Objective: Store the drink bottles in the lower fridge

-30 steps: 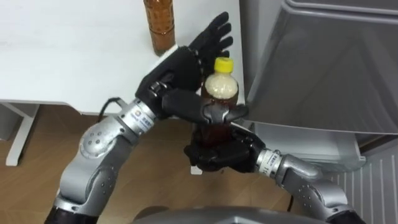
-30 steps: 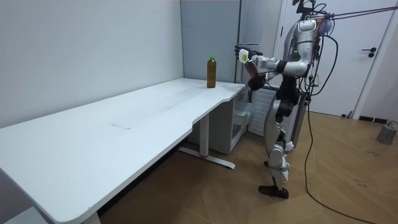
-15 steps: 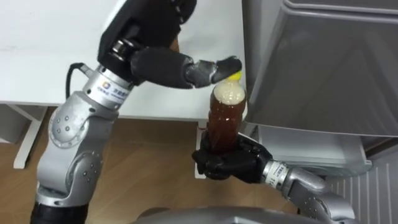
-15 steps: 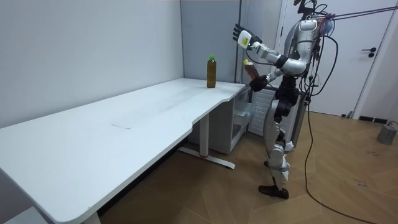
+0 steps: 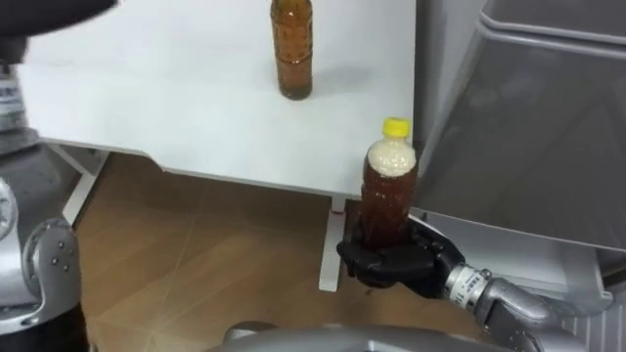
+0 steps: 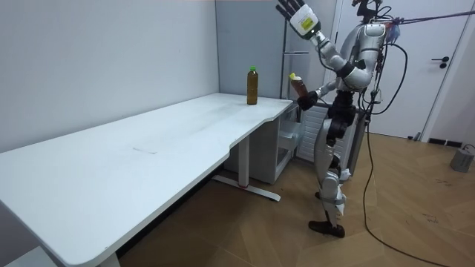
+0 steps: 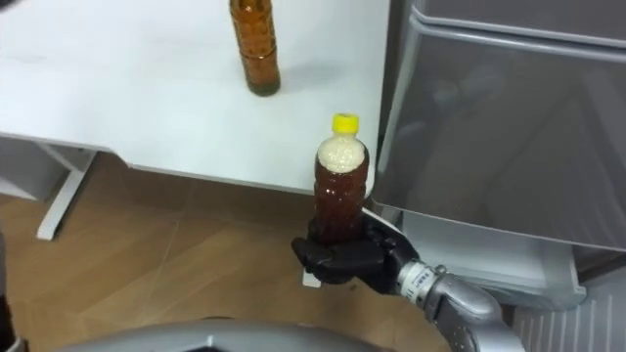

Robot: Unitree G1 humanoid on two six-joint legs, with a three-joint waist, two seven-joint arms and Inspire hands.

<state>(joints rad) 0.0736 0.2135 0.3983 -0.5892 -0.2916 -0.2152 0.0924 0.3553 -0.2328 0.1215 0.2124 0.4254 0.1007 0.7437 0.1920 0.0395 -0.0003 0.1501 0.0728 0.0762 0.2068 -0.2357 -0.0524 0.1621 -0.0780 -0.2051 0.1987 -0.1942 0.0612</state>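
Office-like room — long white desk [image 6: 148, 141], fridge [image 5: 528, 117], wood floor [image 6: 415, 215]

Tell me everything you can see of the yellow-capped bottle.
The yellow-capped bottle looks like clear plastic, filled with dark brown drink and pale foam at the neck under a closed yellow cap. It is upright in the air, its lower part gripped by the right robot hand, whose dark fingers curl round it. It sits just off the white table's edge, in front of the grey fridge.
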